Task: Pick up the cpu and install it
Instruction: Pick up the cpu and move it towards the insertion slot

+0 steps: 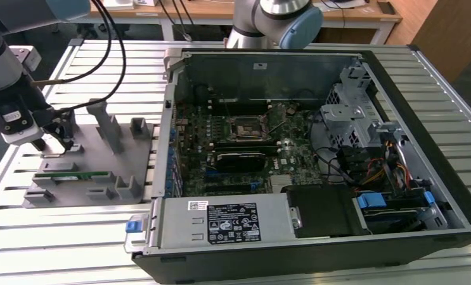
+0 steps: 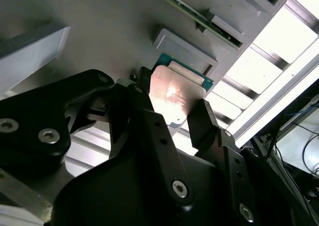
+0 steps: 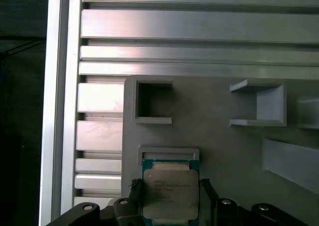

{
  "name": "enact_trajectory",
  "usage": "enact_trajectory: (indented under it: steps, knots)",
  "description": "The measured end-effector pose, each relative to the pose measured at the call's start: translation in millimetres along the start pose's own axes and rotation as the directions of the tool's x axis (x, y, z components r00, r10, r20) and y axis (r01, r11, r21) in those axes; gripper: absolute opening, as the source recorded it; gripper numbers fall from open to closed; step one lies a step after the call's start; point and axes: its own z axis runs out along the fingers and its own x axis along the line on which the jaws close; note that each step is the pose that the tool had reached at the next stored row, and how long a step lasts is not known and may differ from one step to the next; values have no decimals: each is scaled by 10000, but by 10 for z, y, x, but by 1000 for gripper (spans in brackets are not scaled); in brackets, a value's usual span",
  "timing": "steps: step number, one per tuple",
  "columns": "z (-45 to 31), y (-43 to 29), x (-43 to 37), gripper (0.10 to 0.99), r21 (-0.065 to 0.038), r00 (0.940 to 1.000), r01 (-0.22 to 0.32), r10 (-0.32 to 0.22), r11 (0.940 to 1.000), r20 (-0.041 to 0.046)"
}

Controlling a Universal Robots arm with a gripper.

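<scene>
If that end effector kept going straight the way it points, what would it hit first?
Most likely the grey holder right before the end effector; depth is hard to judge.

Silvery, green-edged cpu (image 3: 170,193); black end effector (image 1: 53,144); grey holder (image 3: 224,146).

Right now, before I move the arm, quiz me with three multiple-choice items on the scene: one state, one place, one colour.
1. The computer case is: A) open, circuit board showing B) closed C) standing upright
2. The gripper is: A) inside the case B) above the gray tray at the exterior view's left C) over the floor
3. The top of the chip is: A) black B) silvery C) blue

1 A: the side is off and the board shows. 2 B: it hangs over the tray, apart from the case. 3 B: both wrist views show pale metal.
</scene>
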Motion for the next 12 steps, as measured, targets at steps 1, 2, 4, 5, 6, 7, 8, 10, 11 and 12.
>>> enact_trajectory:
  steps: [1, 2, 4, 5, 6, 7, 8, 10, 11, 12]
  knots:
    - [-3, 0, 0, 541, 0, 10000, 0, 0, 10000, 0]
    - [-7, 1, 0, 541, 0, 10000, 0, 0, 10000, -1]
    - [-13, 1, 0, 541, 0, 10000, 0, 0, 10000, -1]
    - [-16, 1, 0, 541, 0, 10000, 0, 0, 10000, -1]
    - [-19, 1, 0, 541, 1, 10000, 0, 0, 10000, -1]
    - [-23, 2, 0, 541, 1, 10000, 0, 0, 10000, -2]
    - [-26, 2, 0, 541, 1, 10000, 0, 0, 10000, -1]
    - [-32, 3, 0, 541, 0, 10000, 0, 0, 10000, -1]
    - [-35, 3, 0, 541, 0, 10000, 0, 0, 10000, -1]
    - [-38, 4, 0, 541, 1, 10000, 0, 0, 10000, -1]
